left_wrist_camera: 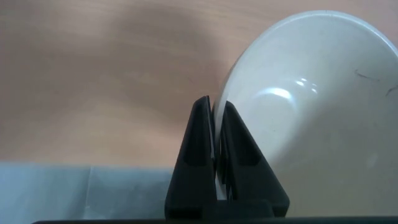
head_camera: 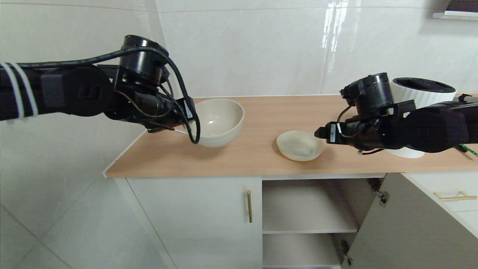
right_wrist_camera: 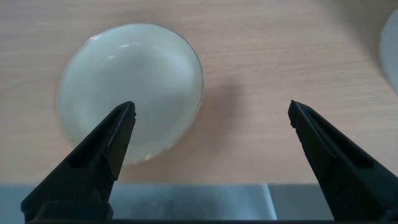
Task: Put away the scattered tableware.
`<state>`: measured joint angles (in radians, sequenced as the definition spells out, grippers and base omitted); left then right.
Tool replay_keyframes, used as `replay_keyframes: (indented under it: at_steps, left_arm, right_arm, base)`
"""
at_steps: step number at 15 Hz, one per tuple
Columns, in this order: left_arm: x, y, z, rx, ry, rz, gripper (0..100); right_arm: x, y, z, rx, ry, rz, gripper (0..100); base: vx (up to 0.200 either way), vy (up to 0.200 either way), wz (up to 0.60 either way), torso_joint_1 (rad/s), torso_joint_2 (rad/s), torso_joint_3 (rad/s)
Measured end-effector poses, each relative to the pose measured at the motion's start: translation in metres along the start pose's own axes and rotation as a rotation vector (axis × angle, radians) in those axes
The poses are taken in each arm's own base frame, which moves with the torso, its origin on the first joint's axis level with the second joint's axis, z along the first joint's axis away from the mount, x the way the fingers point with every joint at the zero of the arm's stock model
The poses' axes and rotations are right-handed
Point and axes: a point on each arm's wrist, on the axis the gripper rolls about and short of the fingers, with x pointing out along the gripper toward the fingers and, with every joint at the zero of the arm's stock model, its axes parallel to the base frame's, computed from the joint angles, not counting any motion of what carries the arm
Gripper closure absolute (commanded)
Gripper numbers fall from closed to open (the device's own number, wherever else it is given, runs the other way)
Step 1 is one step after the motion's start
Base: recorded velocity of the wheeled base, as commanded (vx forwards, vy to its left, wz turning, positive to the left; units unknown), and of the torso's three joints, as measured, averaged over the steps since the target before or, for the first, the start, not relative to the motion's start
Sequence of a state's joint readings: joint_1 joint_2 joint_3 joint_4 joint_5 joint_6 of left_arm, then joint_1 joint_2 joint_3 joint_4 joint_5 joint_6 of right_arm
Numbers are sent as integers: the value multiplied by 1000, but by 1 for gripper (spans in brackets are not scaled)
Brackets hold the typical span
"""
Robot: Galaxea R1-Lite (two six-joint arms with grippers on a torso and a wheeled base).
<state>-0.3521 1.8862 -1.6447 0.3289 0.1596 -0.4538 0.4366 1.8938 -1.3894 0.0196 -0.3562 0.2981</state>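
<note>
A large cream bowl (head_camera: 220,119) sits at the left end of a wooden counter (head_camera: 261,112), tipped so that its opening faces up, to the left and toward the viewer. Its lower side is at or just above the wood; which of the two cannot be told. The left gripper (left_wrist_camera: 214,109) is clamped on the bowl's near rim, one finger inside the wall and one outside, pinched tight on it. To the right, well apart from the bowl, a small pale dish (head_camera: 300,145) lies flat on the counter near its front edge. The right gripper (head_camera: 319,133) hangs just beside and above this dish with its fingers (right_wrist_camera: 106,149) spread wide, one over the dish and the other over bare wood, grasping nothing. Behind the right arm stands a white ribbed pot (head_camera: 422,95). Under the counter, a cupboard door (head_camera: 403,224) is swung open, showing two shelves (head_camera: 306,209). By the look of it the task is at an early stage: neither piece has reached the shelves. The bowl is gripped and seems ready to be carried down, while the dish is not yet grasped.
</note>
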Motion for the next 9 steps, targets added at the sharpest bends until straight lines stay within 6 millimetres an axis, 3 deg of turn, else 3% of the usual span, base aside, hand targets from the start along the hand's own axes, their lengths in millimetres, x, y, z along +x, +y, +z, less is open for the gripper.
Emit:
replay_keyframes:
  at_steps: [4,9]
  left_arm:
    - [-53,-3,2,5,-54,-73,100]
    - [-77,-5,4,8,-93,-110,100]
  right_arm:
    - [34,10,-10,27,30,-28,0]
    - [60,16,-20,30,50,-60,0]
  base:
    - [0,0,0,0,0,0]
    - [0,0,0,0,0,0]
